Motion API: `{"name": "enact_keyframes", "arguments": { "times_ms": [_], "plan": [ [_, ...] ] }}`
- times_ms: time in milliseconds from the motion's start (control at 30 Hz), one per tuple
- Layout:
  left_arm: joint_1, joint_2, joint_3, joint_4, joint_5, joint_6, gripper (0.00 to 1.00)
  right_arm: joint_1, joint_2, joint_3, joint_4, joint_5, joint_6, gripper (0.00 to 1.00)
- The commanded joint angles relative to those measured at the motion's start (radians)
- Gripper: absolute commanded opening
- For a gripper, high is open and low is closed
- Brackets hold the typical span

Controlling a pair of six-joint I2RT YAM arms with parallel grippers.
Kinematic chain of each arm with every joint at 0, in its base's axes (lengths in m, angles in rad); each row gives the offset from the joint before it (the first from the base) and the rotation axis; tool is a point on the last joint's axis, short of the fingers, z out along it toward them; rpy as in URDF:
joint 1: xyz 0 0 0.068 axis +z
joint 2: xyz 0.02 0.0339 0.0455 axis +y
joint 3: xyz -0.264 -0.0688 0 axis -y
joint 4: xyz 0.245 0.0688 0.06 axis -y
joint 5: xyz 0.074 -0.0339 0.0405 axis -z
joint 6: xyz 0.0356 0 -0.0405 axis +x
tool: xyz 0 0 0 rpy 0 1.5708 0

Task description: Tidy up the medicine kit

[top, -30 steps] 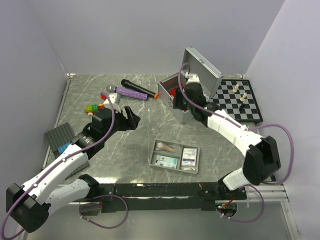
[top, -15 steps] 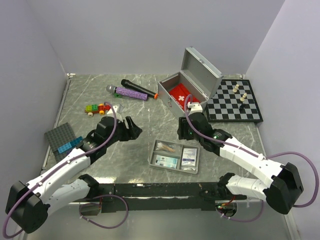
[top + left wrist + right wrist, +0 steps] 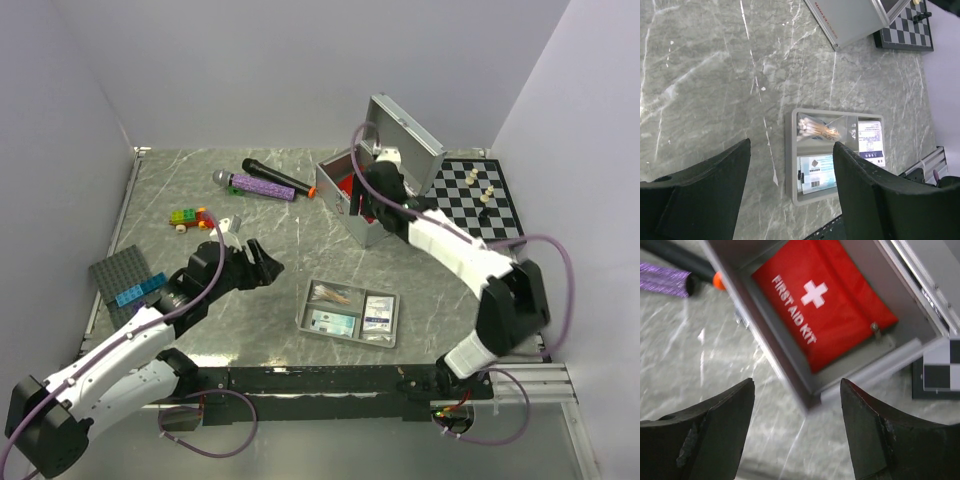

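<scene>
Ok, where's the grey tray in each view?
Top external: grey tray low centre, nearer than the metal case.
Left wrist: grey tray lower centre; metal case at the top right.
Right wrist: only the grey tray's edge in it, at the bottom; metal case fills it, red pouch inside.
Shared landmark: the metal case.

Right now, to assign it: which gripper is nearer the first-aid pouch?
Right. The right gripper hangs above the first-aid pouch in the open case; the left gripper is off near the divided tray.
</scene>
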Motion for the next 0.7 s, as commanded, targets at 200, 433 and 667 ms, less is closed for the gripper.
{"name": "enact_keyframes", "arguments": {
  "times_ms": [200, 433, 667],
  "plan": [
    [-0.008, -0.051, -0.017, -0.003, 0.015, -0.015, 0.71, -0.032, 0.195, 0.132, -0.05, -0.082, -0.031, 0.75],
    [-0.009, -0.013, -0.016, 0.034, 0.016, -0.013, 0.71, -0.02, 0.161, 0.022, 0.026, -0.154, -0.063, 0.68],
    [-0.008, 0.01, -0.02, 0.043, 0.028, -0.023, 0.71, -0.012, 0.116, -0.05, 0.032, -0.131, -0.086, 0.36]
  ]
}}
